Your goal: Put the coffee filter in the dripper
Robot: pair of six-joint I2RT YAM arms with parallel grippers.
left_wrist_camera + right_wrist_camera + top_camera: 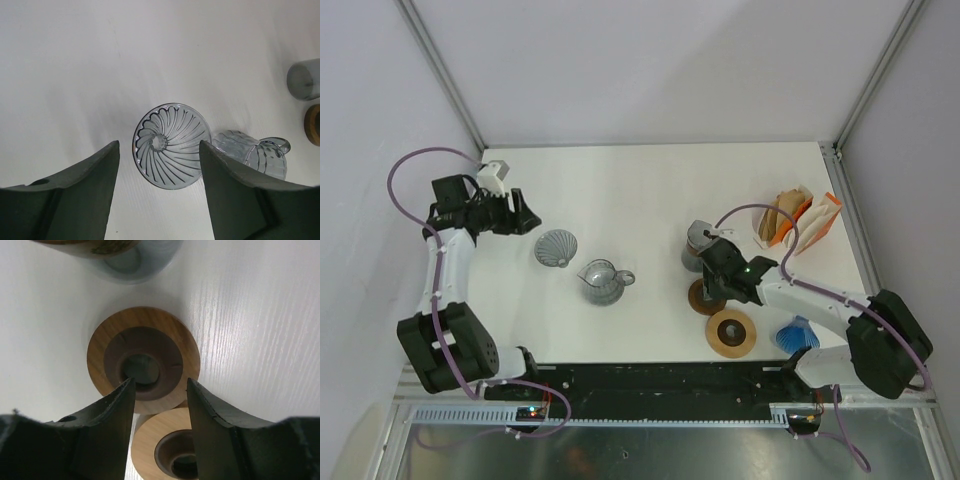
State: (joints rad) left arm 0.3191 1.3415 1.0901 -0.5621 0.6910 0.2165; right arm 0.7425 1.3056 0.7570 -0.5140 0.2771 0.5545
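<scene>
Jaws spread wide, the left gripper [159, 143] hovers just left of the glass dripper [556, 247] on the white table [650, 180]. Coffee filters [780, 218] sit in an opened pack [817, 222] well to the dripper's right (beyond a glass server [604, 281]). The right gripper [160, 381], narrowly parted, hangs over a wooden ring [105, 347] between dripper and filters.

Left claw [527, 223] hovers beside the dripper [556, 247], filters [781, 219] well apart
</scene>
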